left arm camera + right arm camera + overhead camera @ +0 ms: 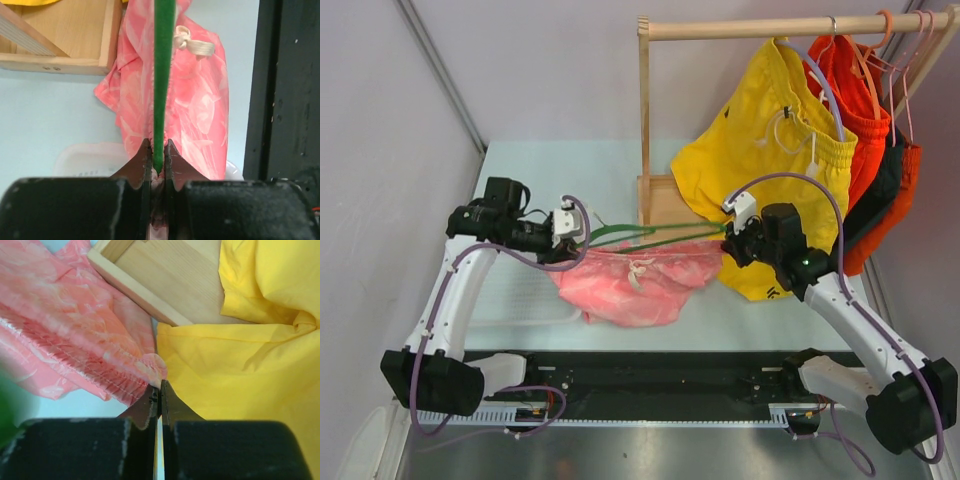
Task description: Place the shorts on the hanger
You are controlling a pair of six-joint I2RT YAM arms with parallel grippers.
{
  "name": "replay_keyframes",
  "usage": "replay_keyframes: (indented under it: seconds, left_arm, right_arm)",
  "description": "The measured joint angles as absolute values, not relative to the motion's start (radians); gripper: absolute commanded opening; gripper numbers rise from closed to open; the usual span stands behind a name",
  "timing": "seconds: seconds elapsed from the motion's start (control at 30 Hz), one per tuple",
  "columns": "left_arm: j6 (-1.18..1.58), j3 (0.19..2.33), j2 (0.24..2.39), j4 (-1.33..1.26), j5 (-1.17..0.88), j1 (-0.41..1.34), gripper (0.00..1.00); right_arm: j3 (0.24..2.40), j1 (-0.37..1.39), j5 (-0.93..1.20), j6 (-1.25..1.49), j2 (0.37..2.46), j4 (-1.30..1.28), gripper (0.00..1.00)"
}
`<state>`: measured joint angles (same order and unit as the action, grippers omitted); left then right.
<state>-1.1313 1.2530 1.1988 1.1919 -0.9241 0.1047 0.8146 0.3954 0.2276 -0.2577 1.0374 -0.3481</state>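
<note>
Over the worktop, the left gripper (158, 146) is clamped on one end of the thin green hanger (164, 75). A little pink cloth is caught in the pinch too, and the hanger is held level above the surface. The right gripper (159, 388) is closed, seemingly nipping the waistband corner of the shorts (630, 285), likely to draw them along the wire. The shorts hang between both grippers over the worktop's middle. They are light pink with paler mottled blotches, a gathered elastic waist and a cream drawstring bow (194, 45). Behind stand a wooden rack (645, 120) and yellow shorts (760, 130).
</note>
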Motion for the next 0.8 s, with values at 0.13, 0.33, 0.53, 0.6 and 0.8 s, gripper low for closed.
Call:
replay_keyframes:
  seconds: [0.13,0.33,0.53,0.6,0.8]
  left_arm:
    - [-1.255,1.253,1.199,1.246,-0.870,0.104,0.00]
    - [-1.340,1.253,1.201,1.267,-0.810,0.109,0.00]
    - [-1.294,1.253,1.242,1.206,-0.715,0.121,0.00]
    - [-1.274,1.253,1.259,1.182,-0.672,0.135,0.00]
    - [-1.195,1.253,1.301,1.117,-0.531,0.243,0.00]
  right_arm:
    - [0.843,0.390,0.239,-0.254,1.022,-0.385,0.00]
    - [0.853,0.390,0.253,-0.253,0.994,-0.414,0.00]
    - [0.868,0.389,0.253,-0.263,0.983,-0.449,0.00]
    - [0.876,0.389,0.253,-0.265,0.977,-0.460,0.00]
    - [0.943,0.397,0.241,-0.264,0.976,-0.496,0.00]
